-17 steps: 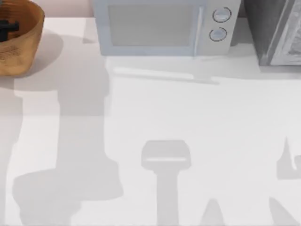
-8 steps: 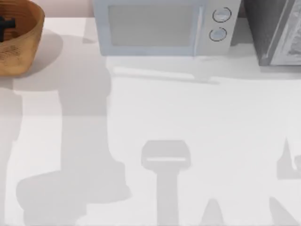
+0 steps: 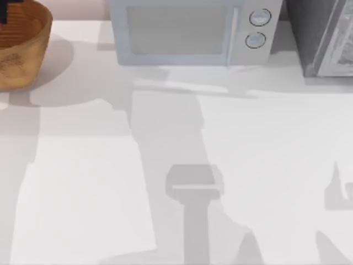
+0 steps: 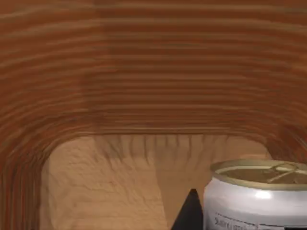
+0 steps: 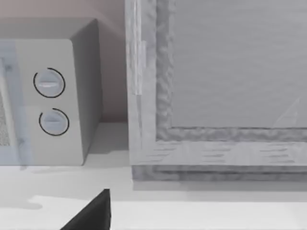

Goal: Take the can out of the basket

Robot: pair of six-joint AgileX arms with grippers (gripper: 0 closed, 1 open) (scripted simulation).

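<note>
In basket (image 4: 144, 72) — left tool (image 3: 4, 11) farther back.

one basket (image 3: 22, 55), one can (image 4: 256, 196), one microwave (image 3: 190, 33)

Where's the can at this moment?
The can stands upright on the floor of the basket, close to its ribbed wall in the left wrist view; the basket sits at the table's far left corner, left of the microwave.

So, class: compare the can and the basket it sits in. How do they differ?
The can is small, the basket far larger around it. The can's side is smooth and silvery-white; the basket's walls are ribbed, orange-brown wicker. The can has a closed top; the basket is open. The can is round; the basket is roughly rectangular.
</note>
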